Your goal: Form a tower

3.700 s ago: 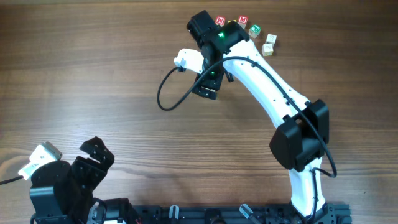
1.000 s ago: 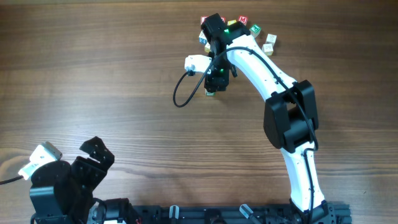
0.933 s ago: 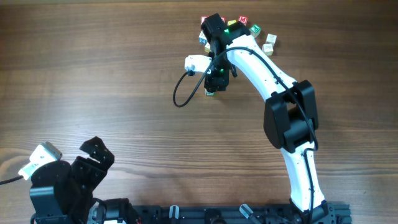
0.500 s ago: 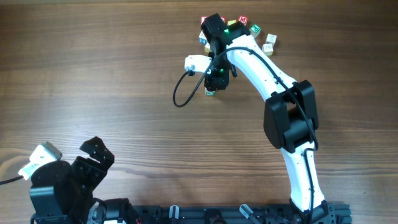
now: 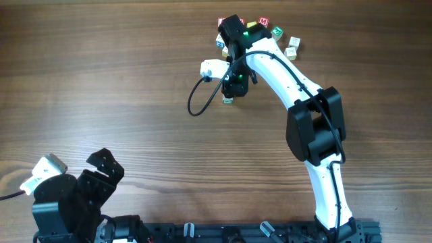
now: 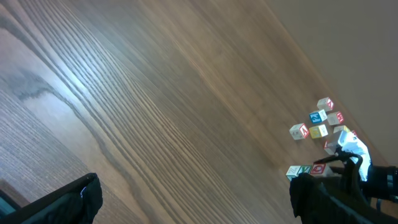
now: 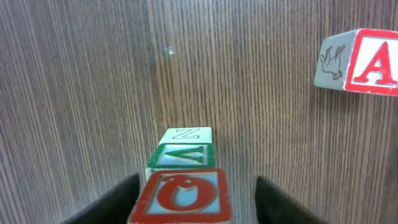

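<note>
Wooden tower [image 7: 183, 155]: you count three cubes, the right gripper [image 7: 196, 186] straddling it, fingers parted; left gripper [image 6: 196, 180] wide. One loose cube [image 7: 364, 62] at two o'clock.

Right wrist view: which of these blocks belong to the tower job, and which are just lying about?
Job in hand:
tower, red O cube on top, green V, then Z
right gripper, fingers either side of the top cube

Lying about:
red A cube, standing apart
loose cubes, clustered further back in the overhead view

free: table [image 5: 121, 101] left of tower [image 7: 180, 186]; obstacle: loose cubes [image 5: 291, 44] beyond it
</note>
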Controlling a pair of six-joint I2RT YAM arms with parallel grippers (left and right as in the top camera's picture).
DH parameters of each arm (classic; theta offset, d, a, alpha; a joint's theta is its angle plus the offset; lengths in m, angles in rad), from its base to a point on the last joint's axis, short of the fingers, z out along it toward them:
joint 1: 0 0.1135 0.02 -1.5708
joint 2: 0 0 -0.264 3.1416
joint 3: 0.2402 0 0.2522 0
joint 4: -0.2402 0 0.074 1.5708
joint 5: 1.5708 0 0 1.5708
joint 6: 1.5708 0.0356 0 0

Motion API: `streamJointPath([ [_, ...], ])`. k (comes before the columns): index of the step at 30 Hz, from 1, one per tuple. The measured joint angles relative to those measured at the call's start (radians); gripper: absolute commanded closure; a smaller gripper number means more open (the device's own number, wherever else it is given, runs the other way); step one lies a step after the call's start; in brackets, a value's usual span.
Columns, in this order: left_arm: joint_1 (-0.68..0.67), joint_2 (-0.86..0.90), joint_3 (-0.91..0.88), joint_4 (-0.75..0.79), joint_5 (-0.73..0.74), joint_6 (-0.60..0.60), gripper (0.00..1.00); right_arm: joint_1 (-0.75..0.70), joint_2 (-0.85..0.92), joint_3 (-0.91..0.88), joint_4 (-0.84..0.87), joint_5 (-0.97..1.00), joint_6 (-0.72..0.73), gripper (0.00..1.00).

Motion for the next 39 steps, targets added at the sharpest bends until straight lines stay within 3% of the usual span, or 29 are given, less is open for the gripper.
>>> streamJointPath([
  [1,0.000,0.000,0.000,0.000,0.000,0.000,0.00,0.000,0.000,0.000,0.000,0.003,0.002,0.13],
  [5,0.000,0.000,0.000,0.000,0.000,0.000,0.00,0.000,0.000,0.000,0.000,0.005,0.016,0.00],
  [13,0.000,0.000,0.000,0.000,0.000,0.000,0.00,0.000,-0.001,0.000,0.038,0.001,0.137,0.00],
  [16,0.000,0.000,0.000,0.000,0.000,0.000,0.00,0.000,-0.042,0.005,0.075,-0.021,0.270,0.00],
  [22,0.000,0.000,0.000,0.000,0.000,0.000,0.00,0.000,-0.297,0.056,0.261,-0.042,0.800,0.00],
  [27,0.000,0.000,0.000,0.000,0.000,0.000,0.00,0.000,-0.313,0.063,0.292,-0.050,0.951,0.00],
  [29,0.000,0.000,0.000,0.000,0.000,0.000,0.00,0.000,-0.299,0.061,0.249,-0.050,0.936,0.00],
  [35,0.000,0.000,0.000,0.000,0.000,0.000,0.00,0.000,-0.232,0.057,0.017,-0.050,0.541,0.00],
  [39,0.000,0.000,0.000,0.000,0.000,0.000,0.00,0.000,-0.101,0.055,-0.010,-0.048,0.379,0.00],
])
